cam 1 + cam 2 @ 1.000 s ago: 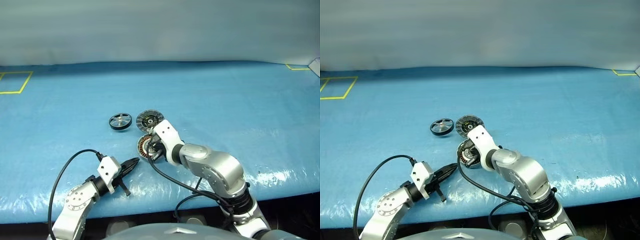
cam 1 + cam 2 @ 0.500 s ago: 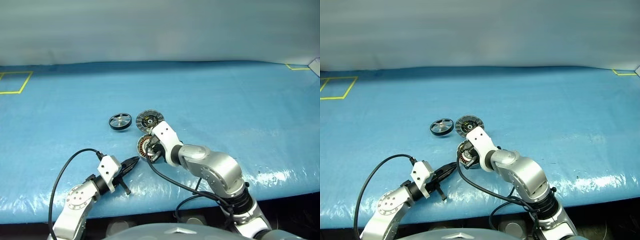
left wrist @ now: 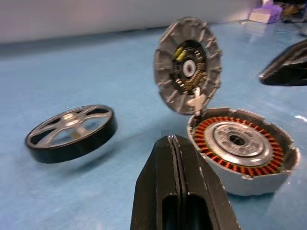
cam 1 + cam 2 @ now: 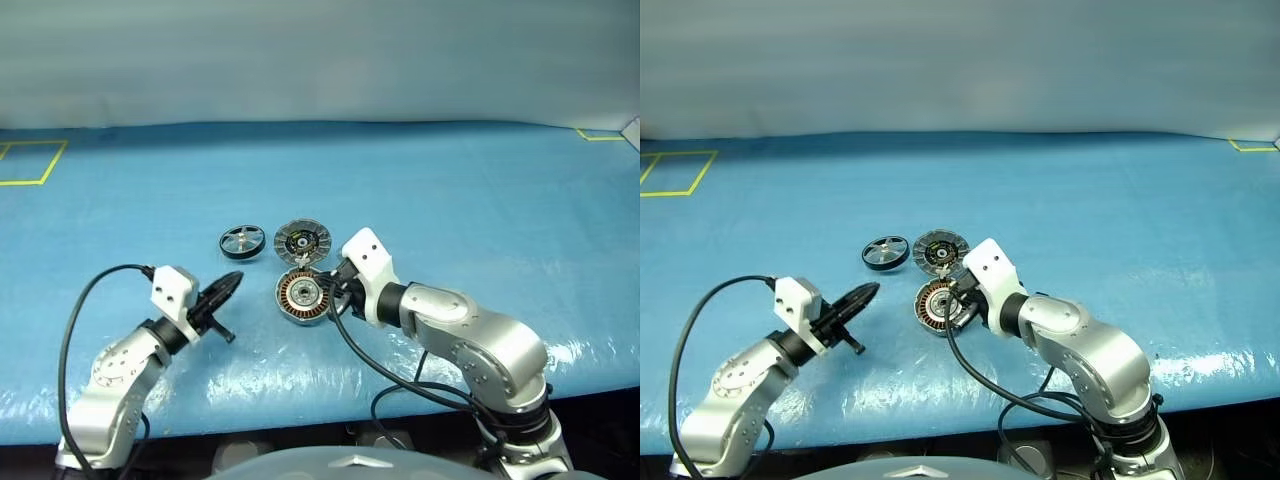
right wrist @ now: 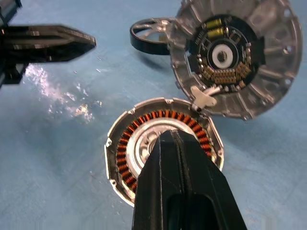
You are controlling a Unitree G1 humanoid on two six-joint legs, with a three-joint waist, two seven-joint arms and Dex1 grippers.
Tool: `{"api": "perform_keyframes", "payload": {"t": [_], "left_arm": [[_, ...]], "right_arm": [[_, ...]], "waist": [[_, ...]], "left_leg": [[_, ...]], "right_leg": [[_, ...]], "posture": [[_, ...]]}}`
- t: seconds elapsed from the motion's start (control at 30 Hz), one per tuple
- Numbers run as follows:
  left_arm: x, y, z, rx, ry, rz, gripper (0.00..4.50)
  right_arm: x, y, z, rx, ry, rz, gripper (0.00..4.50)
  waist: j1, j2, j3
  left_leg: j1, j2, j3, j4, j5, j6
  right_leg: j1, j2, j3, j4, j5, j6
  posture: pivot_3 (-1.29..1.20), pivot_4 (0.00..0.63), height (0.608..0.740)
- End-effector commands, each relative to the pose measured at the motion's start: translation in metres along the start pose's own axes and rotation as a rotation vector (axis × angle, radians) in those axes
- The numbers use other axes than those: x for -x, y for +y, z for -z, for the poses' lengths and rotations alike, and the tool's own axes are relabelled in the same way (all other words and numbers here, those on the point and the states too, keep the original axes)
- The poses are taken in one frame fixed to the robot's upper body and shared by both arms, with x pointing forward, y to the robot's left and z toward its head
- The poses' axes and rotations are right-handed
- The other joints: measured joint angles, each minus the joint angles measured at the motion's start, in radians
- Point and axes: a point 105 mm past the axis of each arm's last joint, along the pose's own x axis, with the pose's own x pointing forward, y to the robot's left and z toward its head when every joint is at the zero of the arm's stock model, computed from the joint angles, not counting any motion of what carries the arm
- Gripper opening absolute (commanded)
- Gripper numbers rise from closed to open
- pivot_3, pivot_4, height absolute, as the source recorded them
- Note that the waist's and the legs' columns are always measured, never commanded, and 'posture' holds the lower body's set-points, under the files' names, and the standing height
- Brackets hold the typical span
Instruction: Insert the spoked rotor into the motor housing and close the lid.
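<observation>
The motor housing (image 4: 303,297) sits open on the blue table, showing copper windings around a silver hub. Its lid (image 4: 301,241) stands tipped back from the far edge, dark inner face showing. The spoked rotor (image 4: 241,242), black-rimmed with silver spokes, lies flat to the left of the lid, apart from it. My left gripper (image 4: 232,280) is shut and empty, hovering left of the housing with its tip pointing toward it. My right gripper (image 4: 328,284) is shut and empty, its tip over the housing's right rim. The right wrist view looks down on the windings (image 5: 125,143).
A wrinkled blue sheet (image 4: 450,200) covers the table. Yellow tape marks lie at the far left (image 4: 25,165) and far right (image 4: 598,134) corners. The table's front edge (image 4: 300,410) runs just below both arms. Black cables loop from each wrist.
My left gripper has risen and swung left and forward, closer to the rotor. My right gripper has drawn back to the right, uncovering the housing. Rotor, housing and lid have not moved.
</observation>
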Motion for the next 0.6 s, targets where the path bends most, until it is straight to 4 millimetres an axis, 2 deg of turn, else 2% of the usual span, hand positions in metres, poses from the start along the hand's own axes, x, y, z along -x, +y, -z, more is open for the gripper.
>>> {"api": "perform_keyframes", "payload": {"t": [0.03,0.13,0.2,0.37,0.5,0.6], "left_arm": [[0.001,0.015,-0.037,0.017,-0.035,-0.003,0.00],[-0.006,0.032,-0.055,0.036,-0.040,0.005,0.00],[-0.012,0.036,-0.061,0.049,-0.019,0.053,0.00],[-0.033,0.041,-0.055,-0.003,0.115,0.196,0.00],[-0.043,0.048,-0.048,-0.018,0.208,0.255,1.16],[-0.050,0.054,-0.047,-0.050,0.262,0.283,2.25]], "right_arm": [[0.006,-0.002,-0.003,0.007,-0.047,0.021,0.02],[0.007,-0.003,0.006,0.002,-0.041,0.032,0.02],[0.008,-0.003,0.009,0.009,-0.043,0.033,0.02],[0.010,-0.005,0.018,-0.001,-0.056,0.057,0.02],[0.012,-0.007,0.023,-0.020,-0.060,0.089,0.00],[0.015,-0.007,0.027,-0.038,-0.058,0.112,0.00]], "waist": [[-0.001,-0.001,0.001],[-0.001,-0.002,0.002],[-0.001,-0.002,0.002],[-0.003,-0.004,0.004],[-0.002,-0.006,0.005],[-0.001,-0.008,0.006]], "left_leg": [[0.000,0.000,0.000,0.000,0.000,0.000],[0.000,0.001,0.000,0.001,0.000,0.000],[0.000,0.000,0.000,0.001,0.000,0.000],[0.000,0.000,0.001,0.000,0.000,0.000],[0.000,0.000,0.001,0.000,0.000,0.000],[0.000,0.000,0.001,0.000,0.000,0.000]], "right_leg": [[0.000,0.001,0.000,0.000,0.000,0.000],[0.000,0.001,0.000,0.000,0.000,0.000],[0.001,0.001,0.000,0.000,0.000,0.000],[0.000,0.001,0.001,0.000,0.000,0.000],[0.000,0.001,0.001,-0.001,0.000,0.000],[0.000,0.001,0.002,-0.001,0.000,0.000]], "posture": [[0.00,0.150,0.740],[0.00,0.150,0.740],[0.00,0.150,0.740],[0.00,0.150,0.740],[0.00,0.150,0.740],[0.00,0.150,0.740]]}}
